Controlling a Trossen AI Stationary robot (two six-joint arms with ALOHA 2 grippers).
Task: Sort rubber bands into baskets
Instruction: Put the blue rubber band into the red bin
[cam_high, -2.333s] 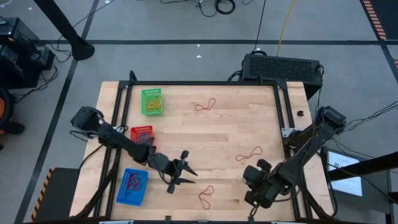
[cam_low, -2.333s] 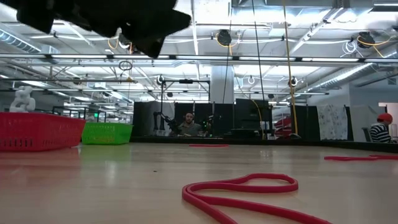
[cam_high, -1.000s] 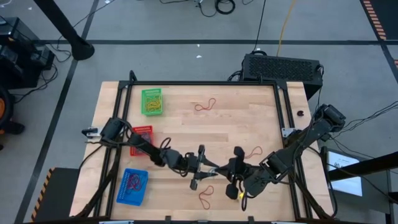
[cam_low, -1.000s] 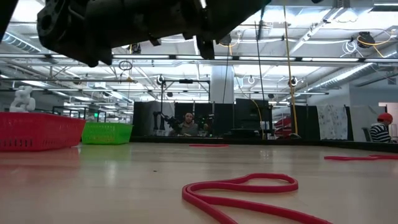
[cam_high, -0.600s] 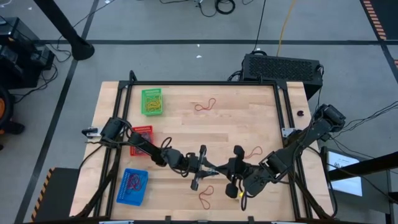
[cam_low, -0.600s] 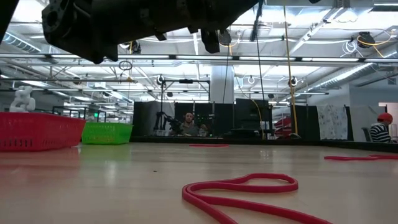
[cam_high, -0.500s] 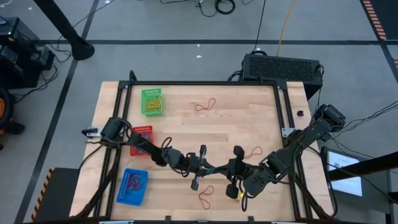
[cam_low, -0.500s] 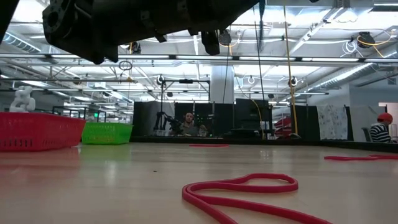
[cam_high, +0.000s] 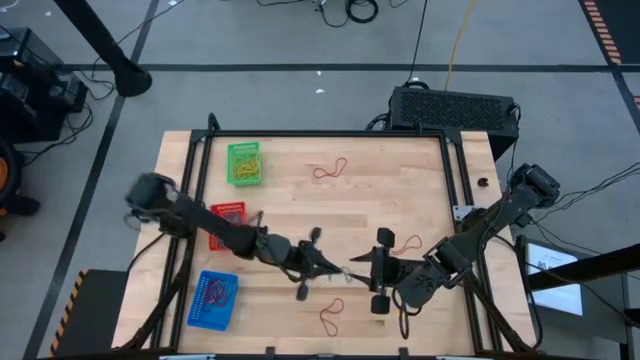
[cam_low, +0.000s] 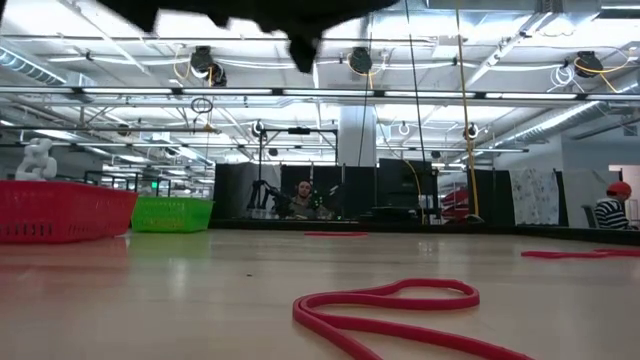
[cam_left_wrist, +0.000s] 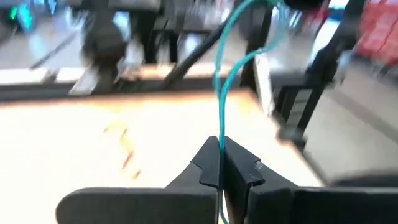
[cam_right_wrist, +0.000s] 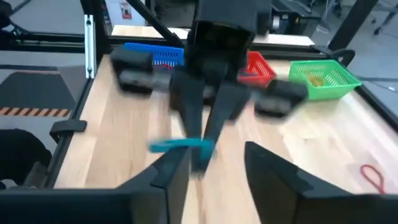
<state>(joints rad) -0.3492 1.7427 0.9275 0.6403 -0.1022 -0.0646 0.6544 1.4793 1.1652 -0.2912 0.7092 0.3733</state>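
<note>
Teal rubber band (cam_left_wrist: 219, 93) ran straight out from the left end effector (cam_left_wrist: 220, 167), whose two dark fingers were pressed together on it. In the high view that left end effector (cam_high: 322, 266) hung over the front middle of the counter (cam_high: 400, 180), tip to tip with the right end effector (cam_high: 377, 271). The right end effector (cam_right_wrist: 214, 163) stood with its fingers spread wide, and the teal band (cam_right_wrist: 181, 145) lay just beyond them, crosswise at the left arm's tip, not gripped by them. Red rubber bands lay loose on the wood: one (cam_high: 330, 169) near the back, one (cam_high: 405, 243) just behind the right end effector, one (cam_high: 329, 318) by the front edge. Along the left side sat the green basket (cam_high: 243, 163), the red basket (cam_high: 226, 221) and the blue basket (cam_high: 213, 299).
</note>
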